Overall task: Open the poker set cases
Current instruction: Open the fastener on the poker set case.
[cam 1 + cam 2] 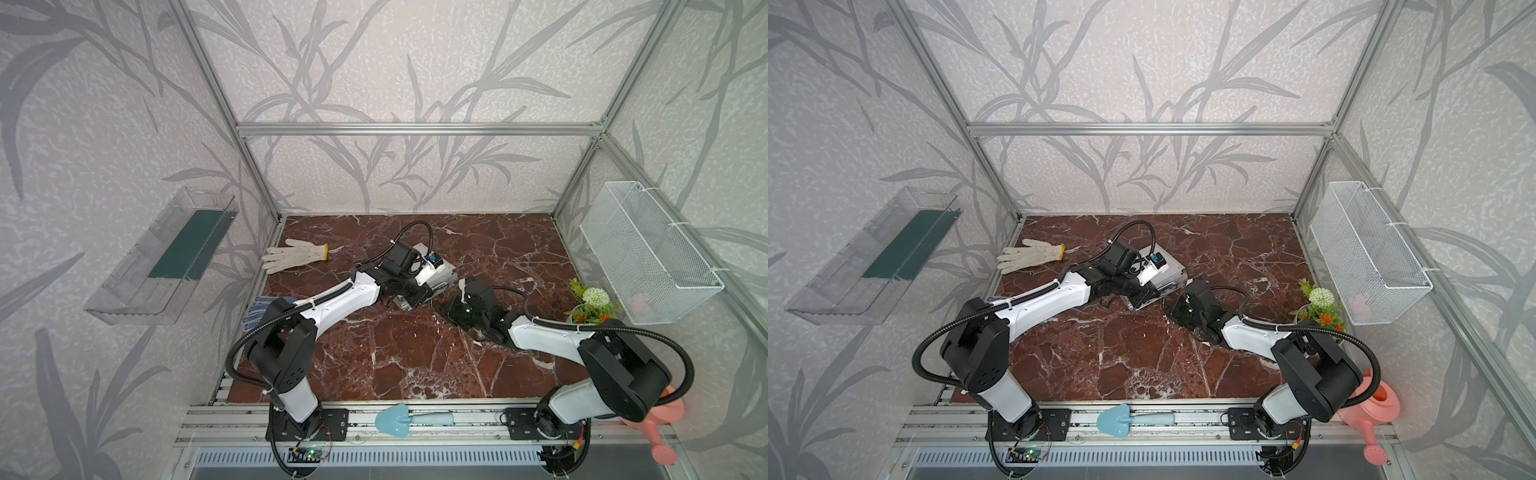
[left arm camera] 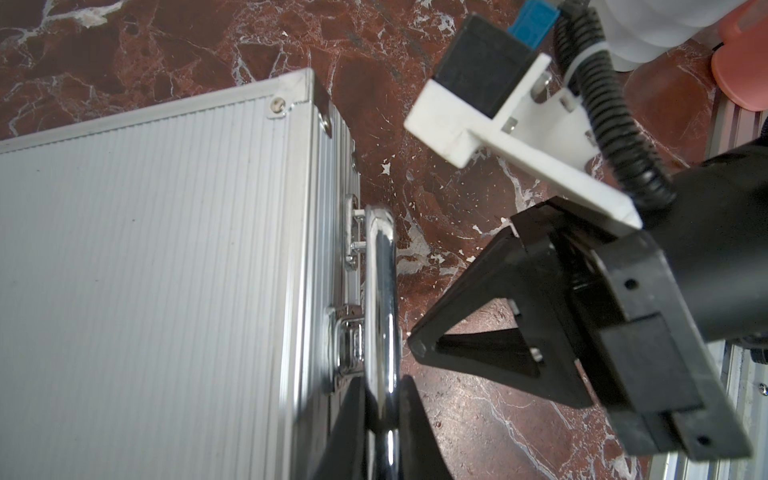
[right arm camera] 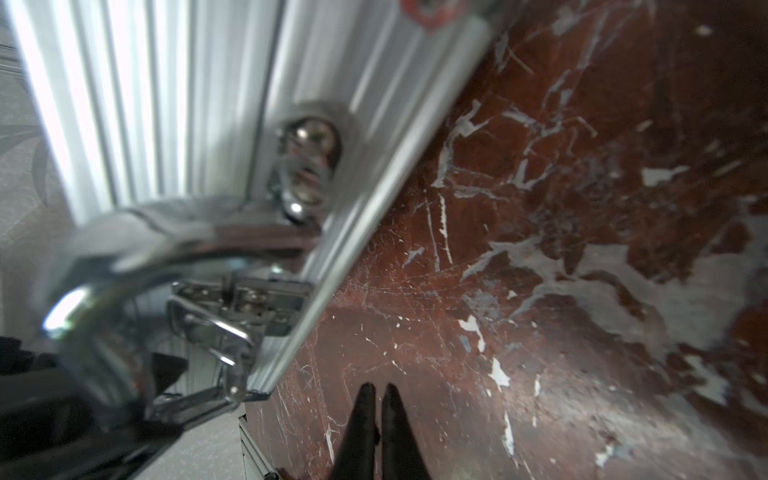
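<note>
My left tool (image 2: pixel 381 384) is clamped on the chrome handle (image 2: pixel 379 291) of the silver poker set case (image 1: pixel 444 275). The case is tilted, its handle side raised off the red marble surface (image 1: pixel 395 357). My right tool (image 3: pixel 379 388) is pinched fully together and holds nothing. It sits just beside the case's front edge, near a latch (image 3: pixel 224 320).

The white left arm (image 1: pixel 340 299) hides most of the flat silver ribbed metal case (image 1: pixel 442 276) (image 1: pixel 1170 272) in both top views. Its shiny handle (image 3: pixel 166 237) is blurry up close.
</note>
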`<state>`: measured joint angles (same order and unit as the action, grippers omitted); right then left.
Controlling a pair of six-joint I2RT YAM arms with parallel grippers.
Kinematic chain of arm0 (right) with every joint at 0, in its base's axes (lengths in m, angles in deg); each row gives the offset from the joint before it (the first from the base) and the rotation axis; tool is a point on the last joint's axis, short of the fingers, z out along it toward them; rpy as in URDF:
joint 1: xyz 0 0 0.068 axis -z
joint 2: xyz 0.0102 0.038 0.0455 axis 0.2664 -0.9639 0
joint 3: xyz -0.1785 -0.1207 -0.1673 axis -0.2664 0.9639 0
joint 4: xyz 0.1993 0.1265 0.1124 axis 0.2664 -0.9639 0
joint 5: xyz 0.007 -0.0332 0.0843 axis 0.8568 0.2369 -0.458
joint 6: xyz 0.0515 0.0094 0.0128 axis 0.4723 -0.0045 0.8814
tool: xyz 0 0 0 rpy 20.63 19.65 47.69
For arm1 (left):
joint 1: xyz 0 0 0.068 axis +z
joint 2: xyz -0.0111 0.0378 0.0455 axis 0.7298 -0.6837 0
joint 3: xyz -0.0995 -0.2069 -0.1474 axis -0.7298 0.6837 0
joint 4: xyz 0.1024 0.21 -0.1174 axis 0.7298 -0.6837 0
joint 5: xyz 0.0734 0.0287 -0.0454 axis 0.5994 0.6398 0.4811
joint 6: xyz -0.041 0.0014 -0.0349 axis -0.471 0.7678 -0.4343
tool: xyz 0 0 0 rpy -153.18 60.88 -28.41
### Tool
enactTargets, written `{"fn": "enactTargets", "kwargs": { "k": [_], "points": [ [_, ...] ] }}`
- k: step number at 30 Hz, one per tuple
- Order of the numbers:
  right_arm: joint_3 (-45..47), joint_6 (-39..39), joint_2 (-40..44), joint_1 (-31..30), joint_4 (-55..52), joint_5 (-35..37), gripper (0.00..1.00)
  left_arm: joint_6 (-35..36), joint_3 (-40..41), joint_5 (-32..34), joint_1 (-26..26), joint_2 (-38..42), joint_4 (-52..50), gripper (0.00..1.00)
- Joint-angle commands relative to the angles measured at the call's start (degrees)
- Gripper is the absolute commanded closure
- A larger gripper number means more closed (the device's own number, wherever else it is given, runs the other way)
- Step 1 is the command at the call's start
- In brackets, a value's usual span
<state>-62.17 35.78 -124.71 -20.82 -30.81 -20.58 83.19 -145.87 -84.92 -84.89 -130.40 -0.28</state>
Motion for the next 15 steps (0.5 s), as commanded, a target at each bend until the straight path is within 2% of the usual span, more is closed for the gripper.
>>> {"fn": "enactTargets", "kwargs": {
  "k": [1,10,15],
  "points": [
    [-3.0,0.3,0.5,-0.5,2.8,2.6,0.92,1.5,-1.4,-3.5,-1.6,1.8,3.3,1.00],
    [-3.1,1.0,0.2,-0.5,5.2,4.4,0.93,1.5,-1.3,-3.3,-1.9,1.7,3.4,1.00],
    [-1.9,-0.5,5.4,-0.1,0.4,4.2,0.92,2.2,-0.9,-2.2,-1.9,0.6,3.2,1.00]
  ]
}}
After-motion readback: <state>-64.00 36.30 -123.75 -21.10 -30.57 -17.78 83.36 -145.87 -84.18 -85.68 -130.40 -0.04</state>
